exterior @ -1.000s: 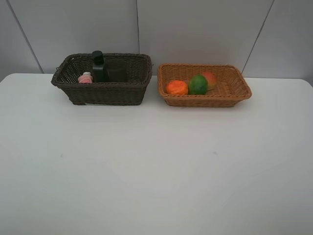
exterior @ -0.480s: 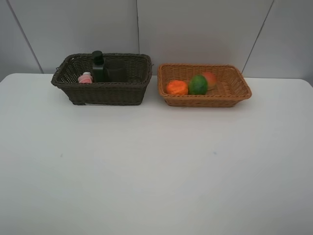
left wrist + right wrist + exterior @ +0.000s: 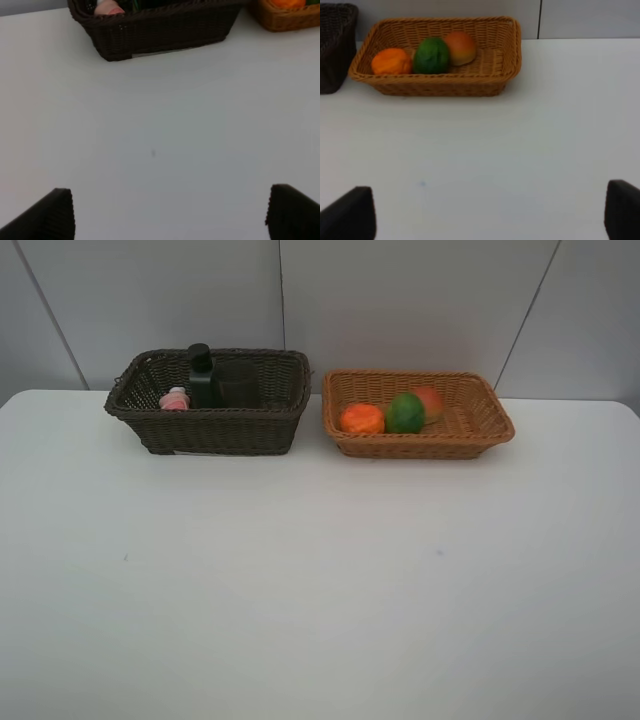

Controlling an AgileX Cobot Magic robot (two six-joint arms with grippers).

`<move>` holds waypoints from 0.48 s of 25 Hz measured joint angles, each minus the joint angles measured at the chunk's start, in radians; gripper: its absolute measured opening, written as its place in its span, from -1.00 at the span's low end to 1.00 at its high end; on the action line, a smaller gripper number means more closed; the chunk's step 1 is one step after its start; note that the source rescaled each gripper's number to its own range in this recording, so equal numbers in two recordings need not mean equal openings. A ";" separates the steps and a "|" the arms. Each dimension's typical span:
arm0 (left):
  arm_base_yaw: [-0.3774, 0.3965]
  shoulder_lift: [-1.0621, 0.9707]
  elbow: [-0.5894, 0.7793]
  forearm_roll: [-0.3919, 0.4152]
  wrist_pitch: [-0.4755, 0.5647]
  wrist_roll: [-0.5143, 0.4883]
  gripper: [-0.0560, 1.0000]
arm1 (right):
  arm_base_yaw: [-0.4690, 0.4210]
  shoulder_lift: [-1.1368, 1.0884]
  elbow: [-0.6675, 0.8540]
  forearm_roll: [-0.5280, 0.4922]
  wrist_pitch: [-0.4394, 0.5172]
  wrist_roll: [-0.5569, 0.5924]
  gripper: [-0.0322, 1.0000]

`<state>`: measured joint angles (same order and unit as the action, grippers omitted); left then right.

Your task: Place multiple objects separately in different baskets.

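Here the sorting looks finished, judging by how everything lies. On the left of the white desk [image 3: 320, 580] stands the dark brown basket [image 3: 215, 430], the deeper of the two. Inside it, the small pink bottle [image 3: 175, 399] sits at the left end, the dark green pump bottle [image 3: 202, 375] stands upright just beside it, and a dim cup [image 3: 238, 385] stands next to that, hard to make out against the dark weave. The high walls suit these taller containers and would keep them from tipping out.

Right of it, close but not touching, lies the light tan basket [image 3: 470, 435], shallower and slightly narrower. It holds the fruit in a row: the orange tangerine [image 3: 362, 419], the green round fruit [image 3: 405, 413] touching it, and the red-yellow peach [image 3: 430, 400] partly behind the green one. Containers in one basket and fruit in the other is, I judge, the separation the task asks for.

Neither arm shows in the high view. The left hand [image 3: 170, 212] hangs above bare desk in front of the dark basket, fingers spread wide and holding nothing. The right hand [image 3: 490, 212] hangs likewise before the tan basket, spread and empty. Both seem parked clear of the baskets.
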<state>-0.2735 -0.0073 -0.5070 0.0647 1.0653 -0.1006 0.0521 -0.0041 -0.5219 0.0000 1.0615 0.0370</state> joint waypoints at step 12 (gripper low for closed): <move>0.113 0.000 0.000 0.001 0.000 0.000 0.98 | 0.000 0.000 0.000 0.000 0.000 0.000 0.94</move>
<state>-0.1607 -0.0073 -0.5070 0.0657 1.0653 -0.1006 0.0521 -0.0041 -0.5219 0.0000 1.0615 0.0370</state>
